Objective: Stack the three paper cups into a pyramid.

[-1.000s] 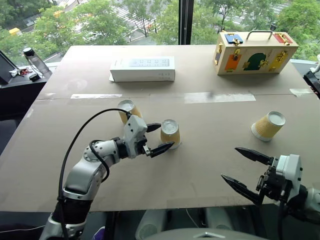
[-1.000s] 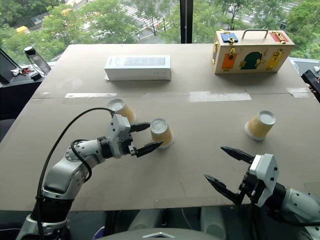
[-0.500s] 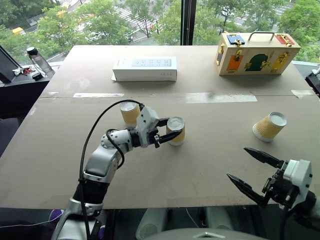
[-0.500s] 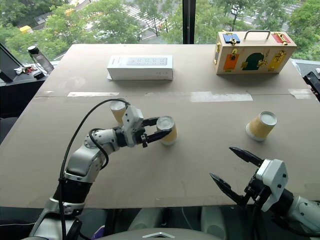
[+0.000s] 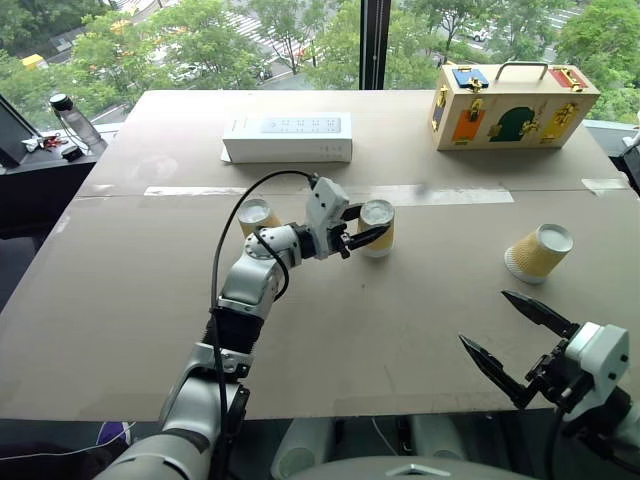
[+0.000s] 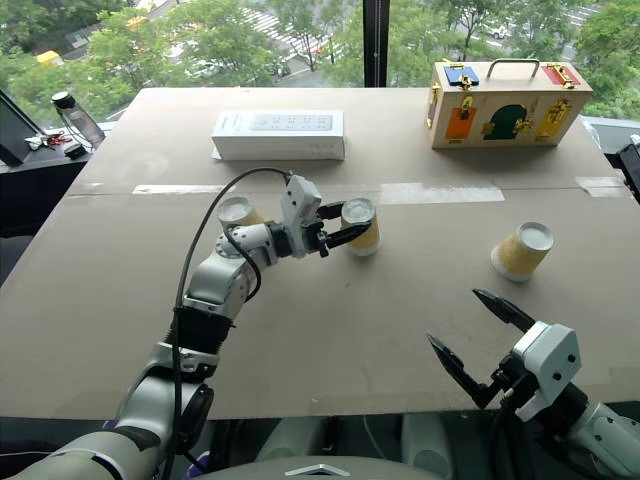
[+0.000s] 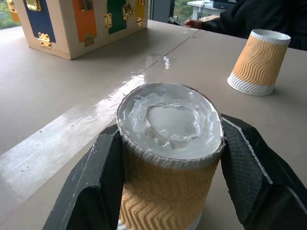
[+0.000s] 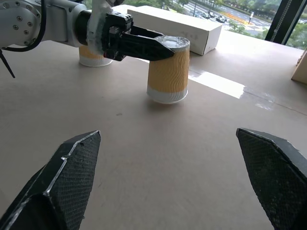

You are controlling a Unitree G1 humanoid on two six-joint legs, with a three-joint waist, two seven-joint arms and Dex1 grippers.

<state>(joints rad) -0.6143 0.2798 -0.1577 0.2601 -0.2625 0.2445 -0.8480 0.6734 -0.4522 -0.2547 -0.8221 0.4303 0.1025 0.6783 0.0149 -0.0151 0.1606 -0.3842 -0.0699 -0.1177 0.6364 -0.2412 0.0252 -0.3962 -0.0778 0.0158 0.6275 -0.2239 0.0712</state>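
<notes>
Brown table [image 5: 130,300], large window [image 5: 300,40] behind, green trees [image 5: 180,40] outside, daylight

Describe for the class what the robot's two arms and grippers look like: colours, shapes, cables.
Both arms have silver-grey rounded segments and white wrist housings. Each gripper, left gripper and right gripper, has two black, pointed, textured fingers. A black cable loops along the left arm.

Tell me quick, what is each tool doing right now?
Left tool: closed on a paper cup, upside down.
Right tool: open, holding nothing.
</notes>
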